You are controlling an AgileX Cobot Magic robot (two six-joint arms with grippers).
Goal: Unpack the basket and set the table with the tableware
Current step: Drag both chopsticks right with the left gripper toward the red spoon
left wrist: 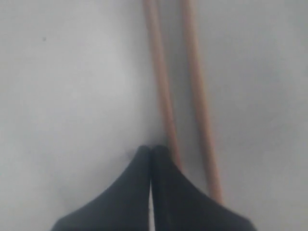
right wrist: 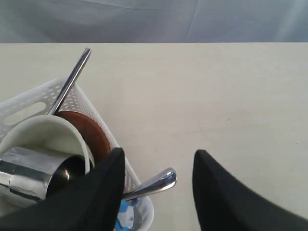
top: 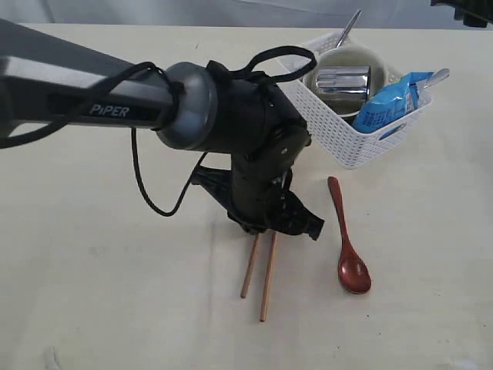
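Note:
Two wooden chopsticks [top: 259, 271] lie side by side on the table [top: 108, 293]. My left gripper [top: 262, 228] stands over their far ends. In the left wrist view it [left wrist: 152, 150] is shut with nothing in it, its tips just beside the chopsticks [left wrist: 162, 91]. A red-brown spoon [top: 350, 254] lies to their right. The white basket [top: 347, 135] at the back right holds a cream bowl [top: 377, 62], a steel cup [top: 343, 81] and two steel handles [top: 436, 76]. My right gripper [right wrist: 159, 158] hangs part open, high up to the right of the basket. A brown plate [right wrist: 94, 132] stands behind the bowl [right wrist: 43, 134].
A blue snack bag [top: 391, 100] leans in the basket's front right corner. The left arm [top: 92, 100] stretches across from the left over the table's middle. A pale curtain [right wrist: 154, 19] hangs beyond the table's far edge.

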